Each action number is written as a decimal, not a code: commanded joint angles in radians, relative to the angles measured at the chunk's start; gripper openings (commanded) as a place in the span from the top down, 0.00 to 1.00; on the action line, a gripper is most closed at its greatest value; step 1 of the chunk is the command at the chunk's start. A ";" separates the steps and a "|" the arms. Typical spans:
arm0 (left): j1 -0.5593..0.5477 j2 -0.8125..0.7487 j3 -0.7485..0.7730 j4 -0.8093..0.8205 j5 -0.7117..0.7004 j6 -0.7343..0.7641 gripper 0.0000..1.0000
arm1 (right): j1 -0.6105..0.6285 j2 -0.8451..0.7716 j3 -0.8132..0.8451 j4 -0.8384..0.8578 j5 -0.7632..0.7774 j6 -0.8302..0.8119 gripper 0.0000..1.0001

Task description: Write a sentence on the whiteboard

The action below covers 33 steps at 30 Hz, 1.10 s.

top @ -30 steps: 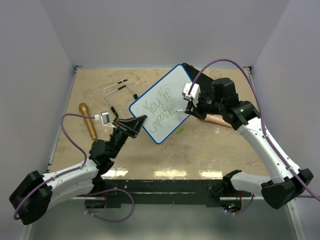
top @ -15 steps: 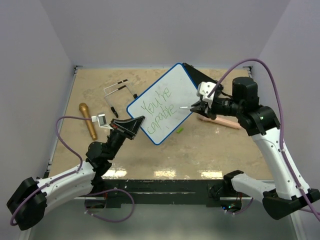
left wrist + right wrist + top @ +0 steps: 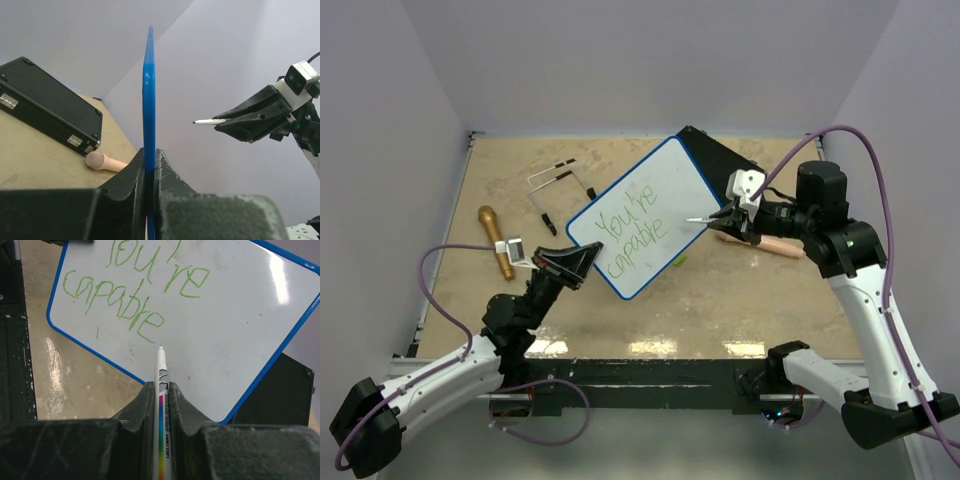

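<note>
The left gripper (image 3: 578,262) is clamped tight on the near-left edge of the flat white whiteboard with a thin blue rim (image 3: 655,195), holding it tilted above the middle of the desk (image 3: 770,290). The green handwritten sentence (image 3: 632,228) (two lines) covers the board's near half. The right gripper (image 3: 728,220) pinches a slim white marker (image 3: 702,219), its tip just clear of the board.

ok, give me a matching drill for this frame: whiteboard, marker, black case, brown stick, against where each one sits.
1. whiteboard
2. marker
3. black case
4. brown stick

A. lying on the left side of the table
B. pinched in the right jaws
C. on the table behind the whiteboard
D. gripped by its edge in the left jaws

Pairs: 1-D, 2-B, 3-C, 4-A
</note>
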 commanded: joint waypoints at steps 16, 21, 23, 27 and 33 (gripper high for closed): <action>0.010 -0.105 -0.018 0.096 0.050 -0.047 1.00 | -0.025 0.014 -0.022 -0.009 -0.129 -0.047 1.00; 0.008 -0.099 -0.018 0.098 0.072 -0.061 1.00 | -0.025 0.008 -0.026 -0.012 -0.127 -0.057 1.00; 0.010 -0.096 -0.019 0.098 0.079 -0.066 1.00 | -0.025 0.004 -0.028 -0.011 -0.127 -0.057 1.00; 0.008 -0.094 -0.029 0.096 0.087 -0.079 1.00 | -0.026 0.002 -0.032 -0.006 -0.129 -0.060 1.00; 0.008 -0.099 -0.029 0.084 0.096 -0.083 1.00 | -0.025 -0.007 -0.045 0.003 -0.127 -0.059 1.00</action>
